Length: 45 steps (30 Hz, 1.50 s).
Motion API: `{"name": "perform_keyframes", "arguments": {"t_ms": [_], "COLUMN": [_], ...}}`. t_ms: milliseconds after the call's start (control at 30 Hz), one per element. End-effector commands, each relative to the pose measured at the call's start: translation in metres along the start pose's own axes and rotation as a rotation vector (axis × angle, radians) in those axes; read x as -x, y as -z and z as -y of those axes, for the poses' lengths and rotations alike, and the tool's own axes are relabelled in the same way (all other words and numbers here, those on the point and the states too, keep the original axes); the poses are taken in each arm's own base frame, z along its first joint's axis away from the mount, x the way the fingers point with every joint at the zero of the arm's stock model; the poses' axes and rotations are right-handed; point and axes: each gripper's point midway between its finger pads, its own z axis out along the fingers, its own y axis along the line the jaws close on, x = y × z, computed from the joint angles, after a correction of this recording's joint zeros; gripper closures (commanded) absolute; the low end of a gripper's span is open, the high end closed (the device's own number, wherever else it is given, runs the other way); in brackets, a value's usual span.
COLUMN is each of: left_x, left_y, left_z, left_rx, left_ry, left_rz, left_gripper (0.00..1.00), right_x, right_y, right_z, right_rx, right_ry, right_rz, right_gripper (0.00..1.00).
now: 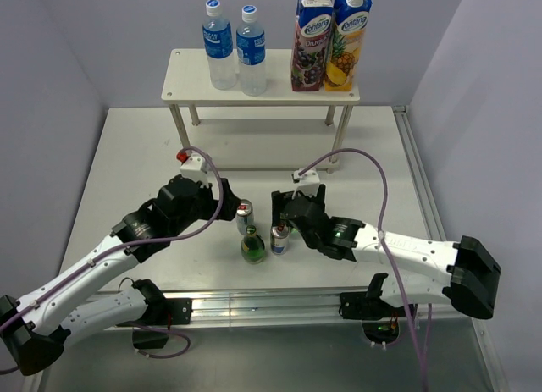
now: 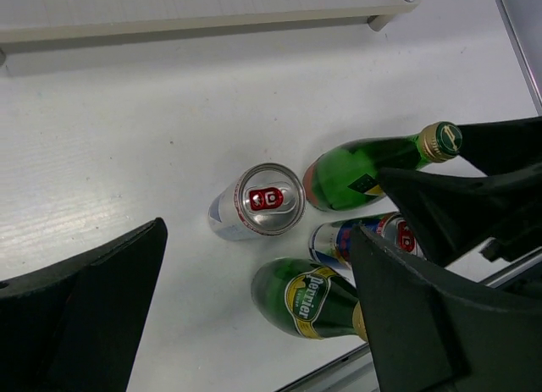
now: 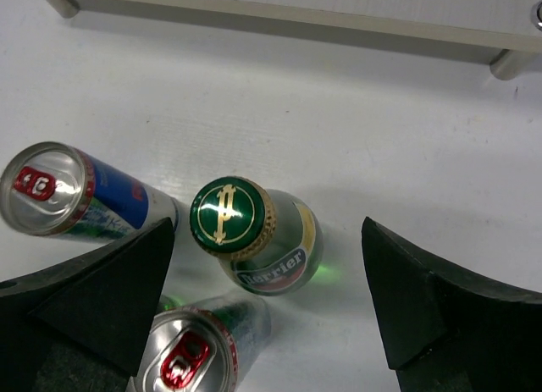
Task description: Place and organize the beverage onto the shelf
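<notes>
**Both arms poised over the drinks on the table, nothing gripped yet**

The right gripper (image 3: 268, 231) has its fingers (image 3: 93, 299) spread wide, one on either side of a green Perrier bottle (image 3: 269, 255), and neither appears to touch it. The left gripper (image 2: 258, 240) is just as wide apart and empty, hanging over a silver can with a red pull tab (image 2: 269, 199). Close by that can in the left wrist view stand a blue-and-silver can (image 2: 351, 240) at 4 o'clock and a second Perrier bottle (image 2: 309, 303) at 6 o'clock.

All four drinks huddle mid-table (image 1: 135, 172), well apart from the shelf (image 1: 190, 79), which stands at the 12 o'clock edge. Its top board carries two water bottles (image 1: 235, 49) toward the 9 o'clock end and two juice cartons (image 1: 330, 41) toward 3 o'clock.

To my eye this is the reach-and-grasp step. Next, the right fingers need to close on the bottle's neck or shoulder. Then it has to go straight up, since the neighbours stand tight, before being carried to 12 o'clock.

"Perrier" reads plainly on both green bottles. The cartons show what looks like "Fontana", one with grapes and one with pineapple. The water bottles' blue labels and the cans' print are too small to read.
</notes>
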Motion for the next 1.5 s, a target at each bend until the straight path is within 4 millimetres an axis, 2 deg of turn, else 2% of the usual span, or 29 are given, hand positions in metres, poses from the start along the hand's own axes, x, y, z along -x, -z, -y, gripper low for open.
{"name": "perform_keyframes", "arguments": {"t_ms": [0,33,67,100,133,233,267,333,367,400,433,467,633,933,967,1200,1467], "left_x": [0.028,0.029,0.03,0.031,0.032,0.035,0.036,0.036,0.036,0.036,0.037,0.038,0.035,0.031,0.03,0.027,0.024], "left_y": [0.008,0.009,0.009,0.01,0.012,0.014,0.015,0.015,0.015,0.015,0.015,0.015,0.013,0.012,0.012,0.011,0.008], "left_z": [0.008,0.007,0.006,0.004,0.003,-0.001,-0.002,-0.004,-0.005,-0.005,-0.006,-0.008,-0.011,-0.021,-0.021,-0.024,-0.028], "left_rx": [-0.017,-0.008,0.0,0.008,0.015,0.03,0.033,0.039,0.043,0.047,0.053,0.059,0.059,0.079,0.079,0.088,0.103], "left_ry": [-0.04,-0.047,-0.053,-0.064,-0.07,-0.086,-0.091,-0.098,-0.105,-0.111,-0.113,-0.119,-0.12,-0.119,-0.119,-0.127,-0.128], "left_rz": [0.069,0.073,0.07,0.074,0.069,0.085,0.089,0.088,0.089,0.09,0.093,0.095,0.109,0.108,0.104,0.099,0.088], "left_gripper": [0.05,0.04,0.05,0.04,0.04,0.03,0.03,0.03,0.02,0.02,0.02,0.02,0.02,0.03,0.03,0.03,0.03], "right_x": [0.014,0.014,0.014,0.011,0.012,0.013,0.015,0.014,0.016,0.015,0.015,0.017,0.04,0.12,0.125,0.16,0.192], "right_y": [-0.012,-0.014,-0.016,-0.019,-0.02,-0.024,-0.025,-0.027,-0.027,-0.029,-0.029,-0.029,-0.024,-0.018,-0.02,-0.044,-0.085], "right_z": [-0.006,-0.006,-0.005,-0.003,-0.002,-0.001,-0.001,-0.002,-0.001,-0.001,-0.001,0.0,0.004,0.018,0.02,0.045,0.067], "right_rx": [-0.035,-0.043,-0.052,-0.068,-0.078,-0.088,-0.089,-0.094,-0.105,-0.108,-0.111,-0.119,-0.156,-0.197,-0.201,-0.256,-0.325], "right_ry": [-0.05,-0.052,-0.055,-0.054,-0.063,-0.063,-0.062,-0.052,-0.051,-0.045,-0.04,-0.04,-0.03,-0.093,-0.098,-0.153,-0.188], "right_rz": [0.065,0.065,0.067,0.064,0.073,0.075,0.076,0.07,0.072,0.067,0.065,0.07,0.111,0.241,0.247,0.294,0.339], "right_gripper": [0.03,0.05,0.17,0.24,0.39,0.56,0.68,0.74,0.83,0.87,0.95,0.98,1.0,1.0,1.0,1.0,1.0]}}
